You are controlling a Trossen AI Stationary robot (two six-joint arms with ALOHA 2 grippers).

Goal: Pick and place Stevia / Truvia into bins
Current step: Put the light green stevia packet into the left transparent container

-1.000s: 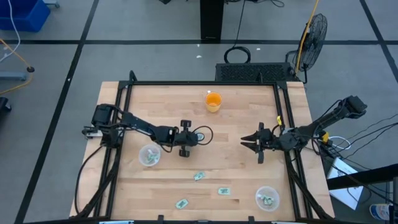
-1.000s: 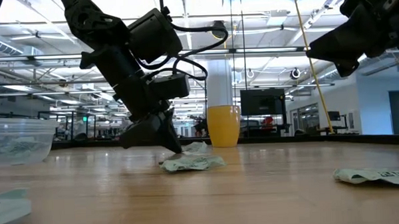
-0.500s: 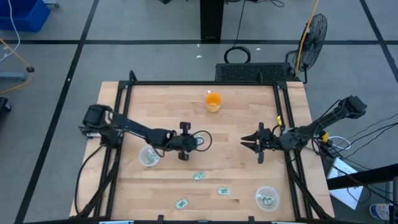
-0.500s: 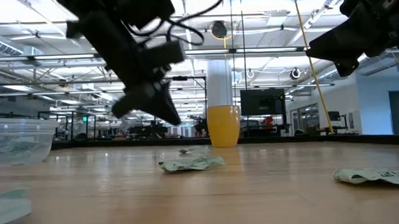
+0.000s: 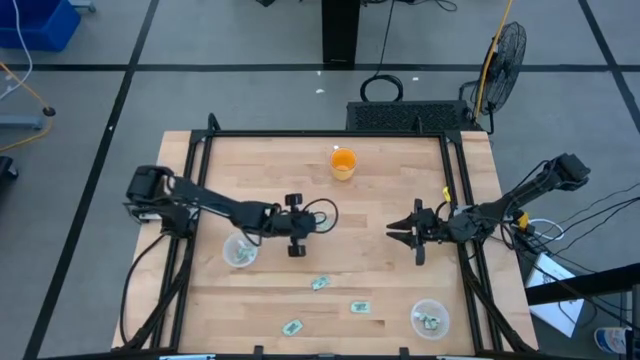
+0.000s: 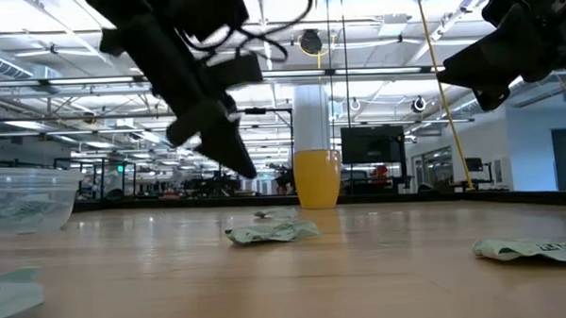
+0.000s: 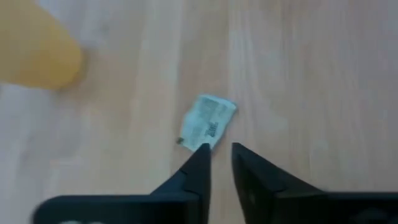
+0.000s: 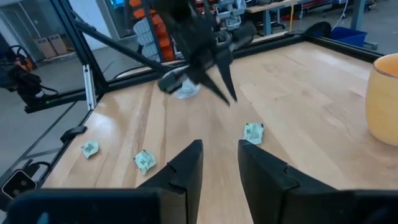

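My left gripper hovers above the table's middle, its fingers a narrow gap apart and holding nothing. It shows raised in the low view. A green-and-white packet lies flat on the wood just ahead of its fingertips. Three more packets lie flat toward the near edge. One clear cup stands by the left arm and another at the near right; both hold packets. My right gripper waits open and empty at the right.
An orange cup stands near the far edge, right of centre. A black frame rail runs round the table. Bare wood lies between the two grippers. The left arm's cable loops beside its wrist.
My left gripper has risen from the table, where its fingertips stood beside the middle packet a second ago, and now hangs well above it. The packet has stayed flat on the wood.
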